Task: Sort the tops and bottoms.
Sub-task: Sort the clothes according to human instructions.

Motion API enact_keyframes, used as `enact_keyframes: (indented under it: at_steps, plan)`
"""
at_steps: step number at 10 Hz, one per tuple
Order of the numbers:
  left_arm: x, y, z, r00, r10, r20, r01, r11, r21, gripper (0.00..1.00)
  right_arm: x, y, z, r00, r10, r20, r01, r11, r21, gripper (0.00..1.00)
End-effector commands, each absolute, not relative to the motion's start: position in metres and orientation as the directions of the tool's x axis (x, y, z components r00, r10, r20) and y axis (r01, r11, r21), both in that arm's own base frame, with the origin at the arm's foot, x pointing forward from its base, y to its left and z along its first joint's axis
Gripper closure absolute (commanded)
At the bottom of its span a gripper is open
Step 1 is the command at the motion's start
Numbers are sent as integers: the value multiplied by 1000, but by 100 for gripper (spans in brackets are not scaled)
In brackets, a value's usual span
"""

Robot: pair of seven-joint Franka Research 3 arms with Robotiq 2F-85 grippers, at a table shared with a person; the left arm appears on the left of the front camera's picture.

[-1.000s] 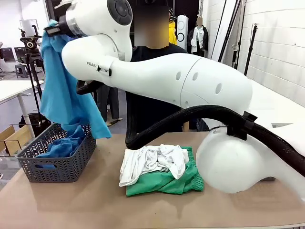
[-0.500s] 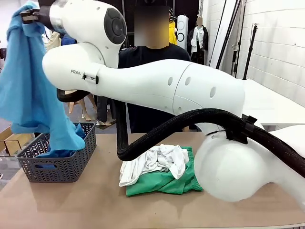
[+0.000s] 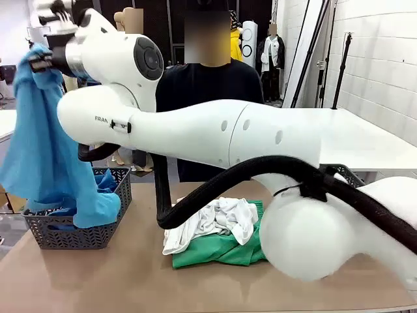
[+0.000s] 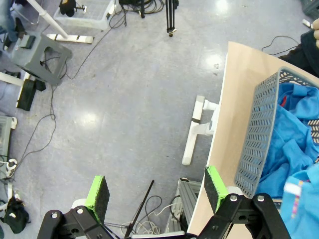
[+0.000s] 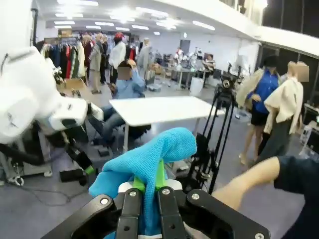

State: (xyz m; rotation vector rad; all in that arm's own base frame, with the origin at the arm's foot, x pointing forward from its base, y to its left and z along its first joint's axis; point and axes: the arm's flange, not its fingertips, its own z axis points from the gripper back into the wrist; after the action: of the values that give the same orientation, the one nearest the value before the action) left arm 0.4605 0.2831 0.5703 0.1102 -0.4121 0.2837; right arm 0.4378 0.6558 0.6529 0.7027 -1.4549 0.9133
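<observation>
The right claw (image 5: 148, 186) is clamped shut on a fold of the blue shirt (image 3: 39, 150), with the cloth bunched up between its green pads. Over the last second it has carried that shirt from above the middle of the basket (image 3: 65, 238) out toward the robot's left, then dropped somewhat lower. The shirt now hangs in a long drape, its bottom end gathered over the basket's near rim rather than swinging free above it. A second blue shirt (image 4: 294, 129) already lies inside. That suggests this top is on its way into the basket and only the lowering and release are left; part of the cloth may still spill over the wall. The left claw (image 4: 155, 186) stands wide open with nothing between its pads, above the floor just off the table (image 3: 98, 280) edge by the basket. The white shirt (image 3: 208, 222) lies crumpled on the green shorts (image 3: 221, 251) at mid-table, not yet sorted.
</observation>
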Motion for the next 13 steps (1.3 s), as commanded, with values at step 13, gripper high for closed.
enact_keyframes:
  at_steps: [13]
  plan:
    - [459,285,571,880,239,411,-285,957,54,0,592,842,451,508,664,548,-857,457,240,100]
